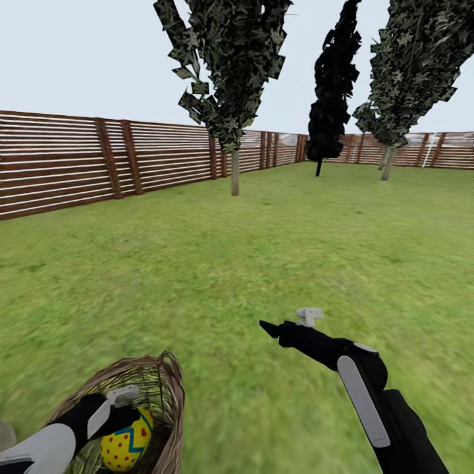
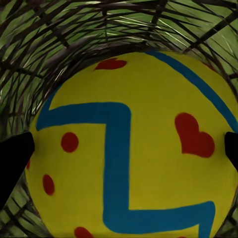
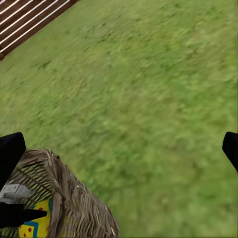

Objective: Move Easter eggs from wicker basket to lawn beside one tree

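An egg, yellow with red dots and a blue zigzag, is sitting inside the basket on the lawn at the head view's lower left. The left gripper is reaching down into the basket against the egg; in the left wrist view the egg is lying between its two dark fingertips, which are standing wide at either side, and I cannot tell whether they are gripping it. The right gripper is hovering over bare grass to the basket's right, its fingers spread wide apart and holding nothing. Farther out, thin-trunked trees and a dark conifer are standing before the fence
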`<state>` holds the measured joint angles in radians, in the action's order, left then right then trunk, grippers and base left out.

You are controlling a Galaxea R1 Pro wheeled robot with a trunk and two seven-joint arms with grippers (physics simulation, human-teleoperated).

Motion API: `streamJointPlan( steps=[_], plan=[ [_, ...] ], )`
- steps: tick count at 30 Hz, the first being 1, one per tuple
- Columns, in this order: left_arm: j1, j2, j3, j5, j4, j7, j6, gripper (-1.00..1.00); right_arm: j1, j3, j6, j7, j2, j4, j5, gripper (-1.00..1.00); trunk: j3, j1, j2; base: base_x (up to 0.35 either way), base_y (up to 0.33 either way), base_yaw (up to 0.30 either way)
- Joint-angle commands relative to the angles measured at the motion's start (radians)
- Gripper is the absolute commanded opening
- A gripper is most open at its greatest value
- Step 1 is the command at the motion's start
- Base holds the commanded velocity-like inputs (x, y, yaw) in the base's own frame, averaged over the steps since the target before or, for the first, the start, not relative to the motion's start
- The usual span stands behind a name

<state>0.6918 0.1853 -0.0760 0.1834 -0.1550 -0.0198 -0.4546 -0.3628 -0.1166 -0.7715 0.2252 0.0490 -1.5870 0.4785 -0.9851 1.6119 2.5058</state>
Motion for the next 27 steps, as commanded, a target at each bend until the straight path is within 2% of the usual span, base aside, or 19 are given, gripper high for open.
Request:
streamJointPlan(
  steps=[1, 18, 23, 27],
  plan=[
    [0.0, 0.002, -0.007, 0.0, -0.002, -0.001, -0.016, -1.0, -0.001, 0.0, -0.003, 0.003, 0.001, -0.001, -0.003, 1.0, 0.003, -0.001, 0.0, 0.0, 0.0, 0.0],
    [-0.001, 0.005, -0.004, -0.002, 0.0, -0.006, -0.072, -1.0, 0.0, 0.002, -0.005, 0.003, 0.002, -0.001, -0.003, 1.0, 0.069, -0.008, -0.004, 0.0, 0.0, 0.0],
    [-0.001, 0.007, -0.005, -0.002, 0.03, -0.01, -0.097, -1.0, -0.001, 0.001, -0.005, 0.003, 0.002, -0.001, -0.003, 1.0, 0.088, -0.011, -0.005, 0.0, 0.0, 0.0],
    [-0.001, 0.04, -0.004, -0.001, 0.035, -0.013, -0.1, -1.0, -0.001, 0.001, -0.004, 0.003, 0.002, -0.001, -0.003, 1.0, 0.103, -0.016, -0.013, 0.0, 0.0, 0.0]
  ],
)
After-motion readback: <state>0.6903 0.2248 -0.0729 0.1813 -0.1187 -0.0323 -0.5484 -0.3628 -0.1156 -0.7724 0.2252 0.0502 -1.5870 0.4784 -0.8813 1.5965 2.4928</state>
